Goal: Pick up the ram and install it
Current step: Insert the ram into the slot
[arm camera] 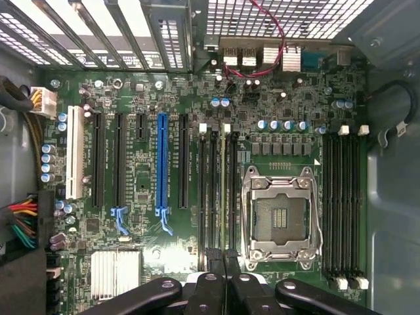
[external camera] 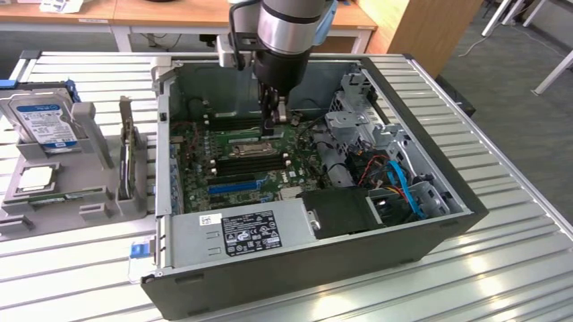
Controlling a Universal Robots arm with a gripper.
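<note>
Ram (arm camera: 226, 190), edge-on, pinched in end effector (arm camera: 224, 259), over motherboard slots (arm camera: 205, 197)

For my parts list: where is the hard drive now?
The hard drive stands in the grey holder at the exterior view's left, outside the computer case, beside the processor chip.

The ram (arm camera: 226, 190) is a thin green stick seen edge-on. It stands on its long edge, clamped in the gripper (arm camera: 224, 262), and lies parallel to the black slots (arm camera: 213, 197) beside the socket (arm camera: 281, 216).
</note>
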